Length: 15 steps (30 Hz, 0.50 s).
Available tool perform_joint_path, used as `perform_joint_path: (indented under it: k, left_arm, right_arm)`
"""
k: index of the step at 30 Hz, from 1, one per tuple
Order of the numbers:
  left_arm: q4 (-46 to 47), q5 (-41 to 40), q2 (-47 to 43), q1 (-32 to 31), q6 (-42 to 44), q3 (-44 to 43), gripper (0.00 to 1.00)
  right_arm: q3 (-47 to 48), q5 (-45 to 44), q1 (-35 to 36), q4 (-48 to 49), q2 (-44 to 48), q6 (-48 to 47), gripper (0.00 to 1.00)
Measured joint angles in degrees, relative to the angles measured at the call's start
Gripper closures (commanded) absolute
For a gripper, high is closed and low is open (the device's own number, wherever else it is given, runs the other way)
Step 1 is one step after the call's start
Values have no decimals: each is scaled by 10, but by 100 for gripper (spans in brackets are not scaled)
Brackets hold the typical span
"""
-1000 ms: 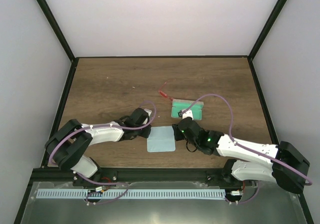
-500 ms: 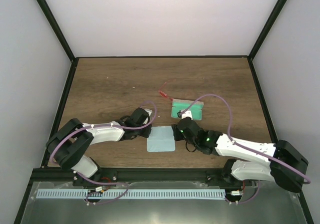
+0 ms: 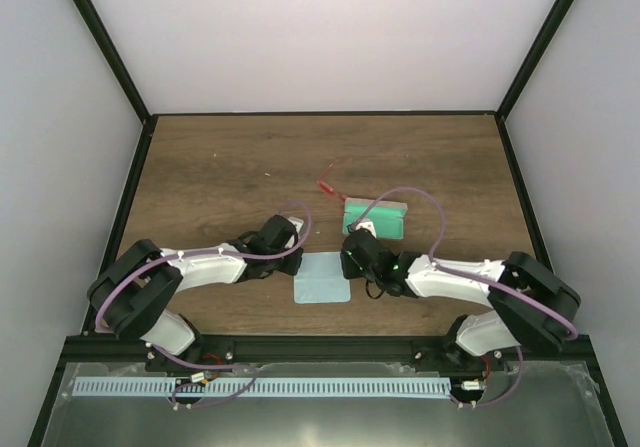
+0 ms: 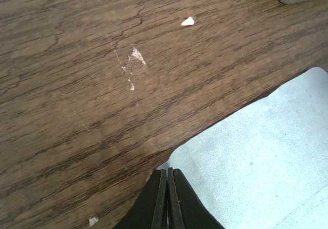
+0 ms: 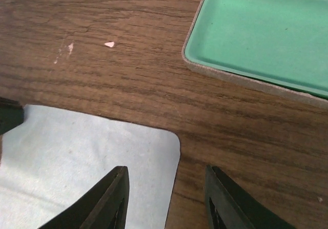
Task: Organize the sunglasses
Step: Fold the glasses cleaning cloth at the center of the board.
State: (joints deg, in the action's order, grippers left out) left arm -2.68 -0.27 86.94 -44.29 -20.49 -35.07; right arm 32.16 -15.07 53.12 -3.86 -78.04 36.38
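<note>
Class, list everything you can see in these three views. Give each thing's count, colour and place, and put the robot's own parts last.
table: one, brown wood, under everything.
sunglasses: one pair, red, beyond the case's far left corner.
case: one, grey with green lining, open, right of centre.
cloth: one, pale blue, flat, nearer than the case.
cables: two, purple, one along each arm.
left arm: one, white and black, reaching to the cloth.
right arm: one, white and black, reaching to the cloth.
left fingers: two, black, shut at the cloth's far left corner.
right fingers: two, black, open over the cloth's far right corner.
</note>
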Motion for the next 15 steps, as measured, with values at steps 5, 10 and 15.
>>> perform_joint_path:
  k: [5,10,15]
  left_arm:
    - [0,5,1,0,0,0,96]
    - [0,5,2,0,0,0,96]
    - [0,5,4,0,0,0,96]
  right_arm:
    - [13,6,-8,19,-46,-8,61]
    - [24,6,-9,26,-79,-11,64]
    - [30,5,-9,31,-94,-13,66]
